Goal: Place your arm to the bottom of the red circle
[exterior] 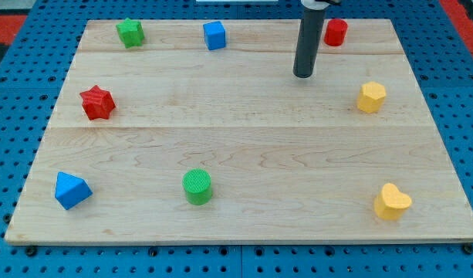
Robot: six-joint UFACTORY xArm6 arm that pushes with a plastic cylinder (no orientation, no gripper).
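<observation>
- Red circle [336, 32]: a short upright cylinder at the counter's [244, 154] far edge toward the view's top right. It is the task's thing and the landmark for all that follows.
- The arm's tip [303, 75]: below and to the view's left of the red circle, near it but apart. It appears short of the wanted spot directly under the circle, so a small shift to the view's right seems needed.
- Gripper: none fitted; only a bare dark rod, holding nothing.
- Yellow hexagon-like block [371, 97]: below the red circle and slightly to the view's right, bounding the free gap.
- Blue cube [214, 35]: level with the red circle, well to its left.
- Green star [130, 32]: further left again.
- Red star [97, 103], blue triangular block [71, 190], green cylinder [197, 186], yellow heart [392, 202]: all well apart, lower down, clear of the approach.
</observation>
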